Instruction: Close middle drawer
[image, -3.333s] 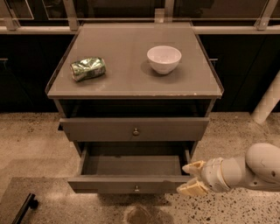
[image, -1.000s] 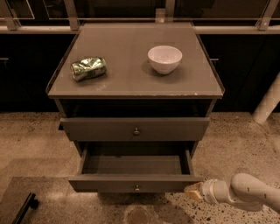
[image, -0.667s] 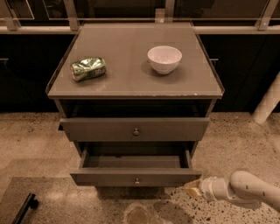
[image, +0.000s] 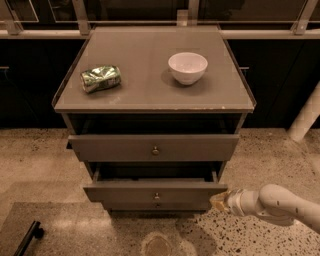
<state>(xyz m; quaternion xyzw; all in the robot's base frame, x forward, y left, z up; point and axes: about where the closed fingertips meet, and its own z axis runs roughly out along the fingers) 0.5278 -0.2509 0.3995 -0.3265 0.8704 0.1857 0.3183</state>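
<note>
While a black bar (image: 27, 239) is lying on the floor at far left, a crushed green can (image: 101, 78) is resting on its side on the cabinet top (image: 145, 97). Below it, the top drawer (image: 115, 148) is standing slightly out, and the middle drawer (image: 125, 192) is sticking out a little beneath, low on the cabinet, knob (image: 157, 196) facing front. A white bowl (image: 187, 67) is sitting upright right of the can. The gripper (image: 220, 200) is lying low against the middle drawer's right front corner, seemingly touching it; it is clenched. The arm (image: 285, 205) is reaching in from the right.
</note>
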